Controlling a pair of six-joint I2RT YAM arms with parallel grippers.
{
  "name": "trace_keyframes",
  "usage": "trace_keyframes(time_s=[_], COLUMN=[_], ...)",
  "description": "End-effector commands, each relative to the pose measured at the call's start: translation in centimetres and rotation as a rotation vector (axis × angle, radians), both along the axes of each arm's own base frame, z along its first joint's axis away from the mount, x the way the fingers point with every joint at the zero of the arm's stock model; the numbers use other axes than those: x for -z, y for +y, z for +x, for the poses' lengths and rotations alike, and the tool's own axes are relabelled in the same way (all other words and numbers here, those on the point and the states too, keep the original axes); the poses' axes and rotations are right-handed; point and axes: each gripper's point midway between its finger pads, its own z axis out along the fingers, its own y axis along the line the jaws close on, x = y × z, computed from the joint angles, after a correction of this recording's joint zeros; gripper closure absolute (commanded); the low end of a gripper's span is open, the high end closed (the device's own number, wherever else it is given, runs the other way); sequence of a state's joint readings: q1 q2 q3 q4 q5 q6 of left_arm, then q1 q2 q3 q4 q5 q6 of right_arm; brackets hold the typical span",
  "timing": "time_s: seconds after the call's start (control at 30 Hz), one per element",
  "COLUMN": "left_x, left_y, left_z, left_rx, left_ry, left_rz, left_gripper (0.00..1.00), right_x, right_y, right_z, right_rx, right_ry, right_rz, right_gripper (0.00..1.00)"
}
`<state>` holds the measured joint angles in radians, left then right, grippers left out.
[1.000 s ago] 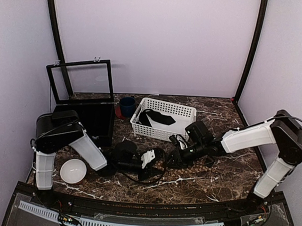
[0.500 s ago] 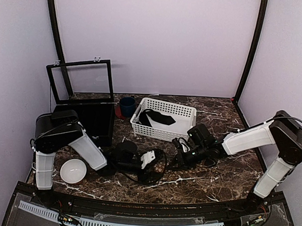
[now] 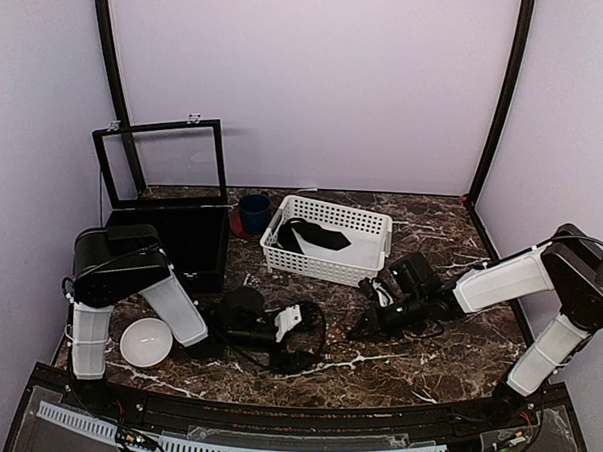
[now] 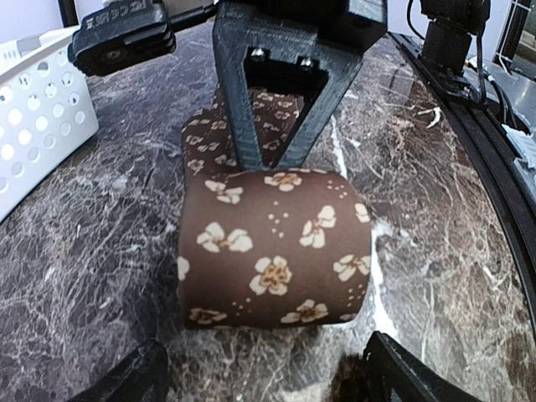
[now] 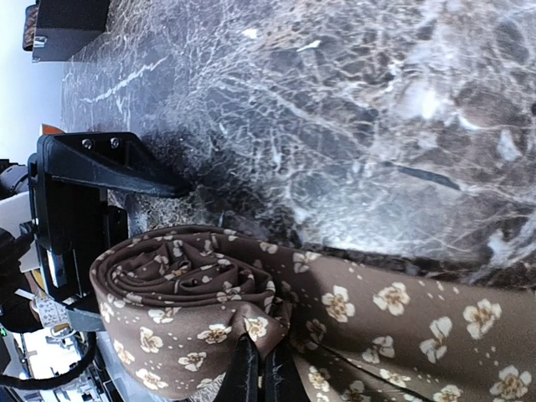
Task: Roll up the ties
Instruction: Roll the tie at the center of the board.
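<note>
One of the ties (image 4: 276, 251), dark brown with tan flowers, lies on the marble as a rolled coil, its loose tail trailing away behind it. My left gripper (image 4: 268, 378) stands open, one finger on each side of the coil's near end and clear of the cloth. In the right wrist view the coil (image 5: 180, 306) shows its spiral end. My right gripper (image 5: 261, 373) is shut, pinching the cloth at the coil's outer layer. In the top view the two grippers face each other at the table's middle, left gripper (image 3: 310, 334) and right gripper (image 3: 365, 329).
A white basket (image 3: 373, 227) with dark cloth inside stands behind the grippers. A blue cup (image 3: 252, 212) is left of it. A black box (image 3: 181, 243) with a raised lid frame (image 3: 162, 165) sits at the back left. A white bowl (image 3: 144, 341) rests near the left arm.
My left gripper has opened and let go of the coil. My right gripper has shut on the cloth and the right arm has drawn back to the right.
</note>
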<state>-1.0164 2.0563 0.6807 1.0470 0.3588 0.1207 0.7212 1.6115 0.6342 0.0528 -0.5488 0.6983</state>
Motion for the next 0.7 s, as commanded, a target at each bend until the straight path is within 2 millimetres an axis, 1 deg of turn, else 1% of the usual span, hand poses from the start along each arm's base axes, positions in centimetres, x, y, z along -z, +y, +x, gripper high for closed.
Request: trace_keyframes(time_s=[0.0, 0.13, 0.27, 0.4, 0.47, 0.5, 0.53, 0.57, 0.6, 0.67], left_x=[-1.0, -1.3, -1.4, -0.9, -0.5, -0.2, 0.1, 0.6, 0.9, 1.7], left_y=[-1.4, -3.0, -4.2, -4.7, -4.7, -4.6, -4.5, -4.1, -3.8, -3.1], left_z=[0.0, 0.6, 0.7, 0.5, 0.2, 0.0, -0.2, -0.4, -0.7, -1.2], left_rx=[-0.005, -0.005, 0.020, 0.051, 0.070, 0.084, 0.091, 0.092, 0.095, 0.099], left_ry=[0.003, -0.002, -0.006, -0.018, -0.024, -0.024, -0.024, -0.018, -0.015, -0.004], left_rz=[-0.081, -0.109, -0.110, -0.086, -0.077, -0.072, -0.066, -0.060, -0.061, -0.054], left_gripper=[0.15, 0.15, 0.16, 0.24, 0.32, 0.39, 0.50, 0.58, 0.64, 0.72], right_x=[0.9, 0.7, 0.5, 0.3, 0.0, -0.1, -0.1, -0.2, -1.1, -2.4], right_y=[-1.1, -0.9, -0.7, -0.4, -0.1, -0.1, 0.0, 0.0, 0.1, -0.4], right_z=[0.1, 0.2, 0.1, 0.0, -0.1, -0.1, -0.2, -0.2, -0.1, 0.5], right_rx=[0.016, 0.014, 0.009, 0.001, -0.005, -0.008, -0.012, -0.015, -0.016, 0.002], right_ry=[-0.015, -0.013, -0.012, -0.012, -0.015, -0.016, -0.015, -0.012, -0.032, -0.067], right_rz=[-0.037, -0.025, -0.016, -0.007, 0.001, 0.002, 0.004, 0.003, 0.018, 0.029], right_gripper=[1.00, 1.00, 1.00, 1.00, 1.00, 1.00, 1.00, 1.00, 0.97, 0.86])
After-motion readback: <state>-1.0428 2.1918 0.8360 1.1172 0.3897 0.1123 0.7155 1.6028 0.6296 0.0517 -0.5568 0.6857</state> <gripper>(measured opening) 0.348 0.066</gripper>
